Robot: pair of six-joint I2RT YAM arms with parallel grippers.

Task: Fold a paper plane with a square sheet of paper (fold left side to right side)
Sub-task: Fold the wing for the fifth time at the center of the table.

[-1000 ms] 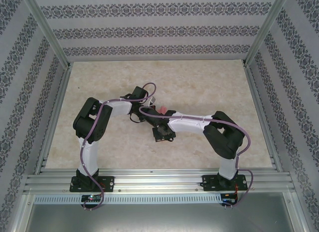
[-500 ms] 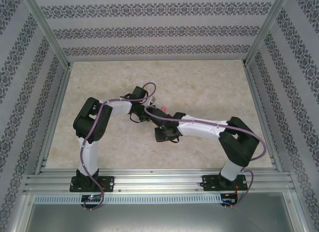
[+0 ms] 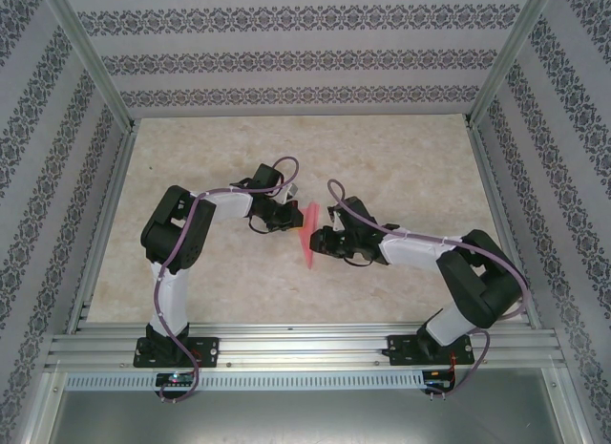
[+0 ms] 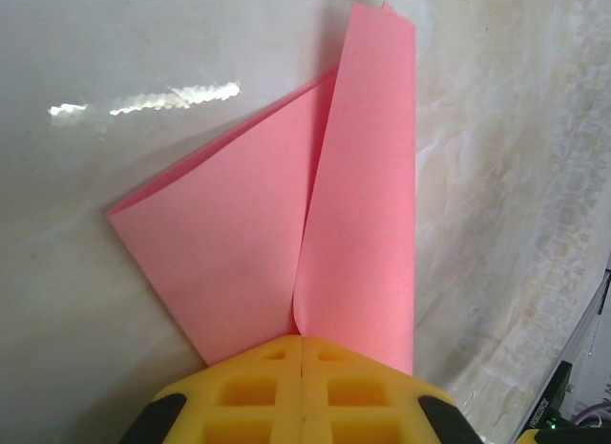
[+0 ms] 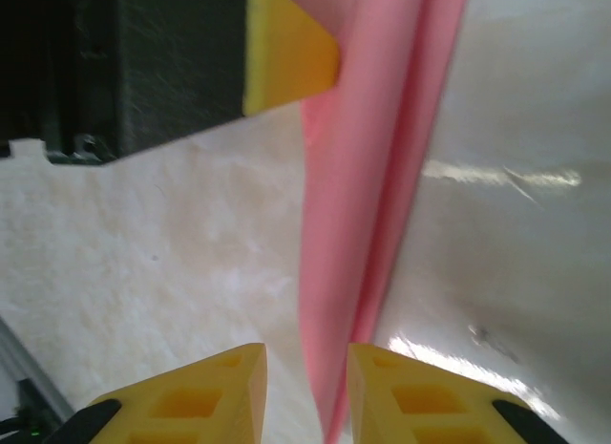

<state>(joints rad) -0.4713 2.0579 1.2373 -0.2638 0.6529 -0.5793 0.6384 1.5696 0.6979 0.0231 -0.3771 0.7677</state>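
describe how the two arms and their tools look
The left arm and right arm have white links, bulky black joints and a purple cable looped along each. The left tool and right tool have yellow fingers with square recessed pockets.

Both arms match; the left arm [image 3: 170, 291] and right arm [image 3: 412, 247] have white link shells and bulky black joint housings; a purple cable [image 3: 229, 194] runs along each; black base plates [image 3: 177, 348]; the left tool [image 4: 302, 347] and right tool [image 5: 305, 368] have yellow fingers [image 5: 196, 398] moulded with square recessed pockets.
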